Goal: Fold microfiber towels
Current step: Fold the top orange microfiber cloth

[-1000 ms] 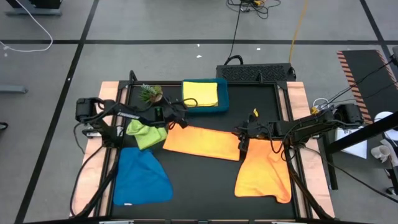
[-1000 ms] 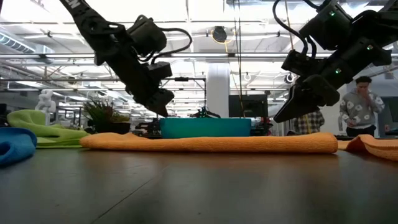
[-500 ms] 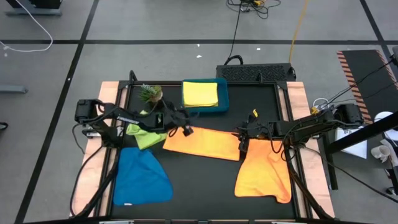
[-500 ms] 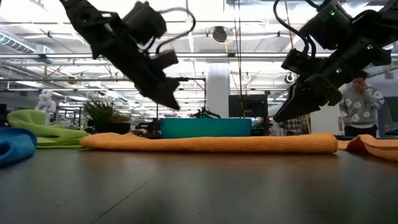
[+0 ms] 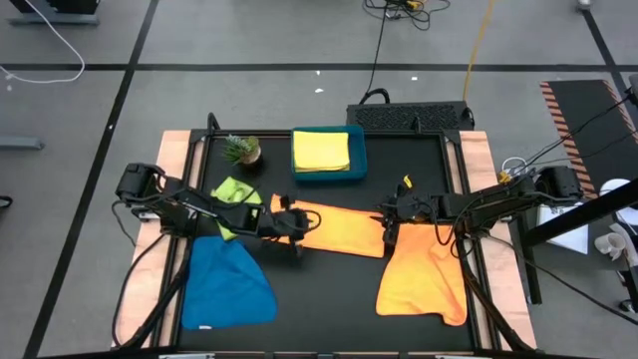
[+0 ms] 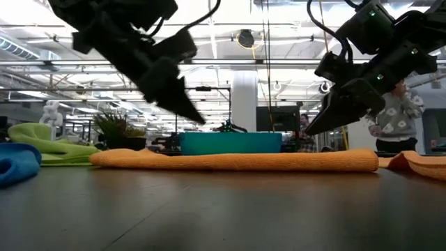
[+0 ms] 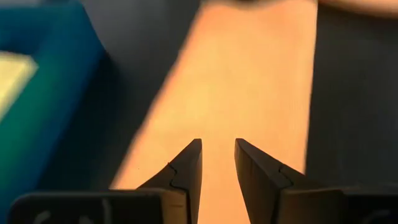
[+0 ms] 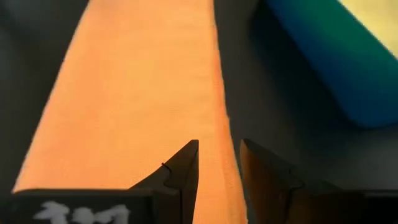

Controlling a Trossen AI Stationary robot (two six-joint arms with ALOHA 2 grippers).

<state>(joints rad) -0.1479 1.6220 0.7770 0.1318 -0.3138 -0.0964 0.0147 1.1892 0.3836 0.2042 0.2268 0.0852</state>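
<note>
Robotics lab in an open industrial hall

A grey concrete floor (image 5: 249, 95) marked with black tape lines, loose cables (image 5: 399, 10), bright ceiling strip lights (image 6: 230, 10) over exposed beams, and a person (image 6: 394, 122) standing behind the black tabletop (image 5: 329, 289).

Five microfiber towels lie about the table (image 5: 329, 299). The folded orange towel (image 5: 344, 229) is a long flat strip across the middle, seen in the low view as a low, even band (image 6: 237, 160). The second orange towel (image 5: 424, 279) lies spread and rumpled, touching the strip's end. The blue towel (image 5: 227, 284) lies spread near the front; the lime green towel (image 5: 234, 194) is bunched just behind it. The yellow towel (image 5: 321, 150) sits folded square at the back.
</note>
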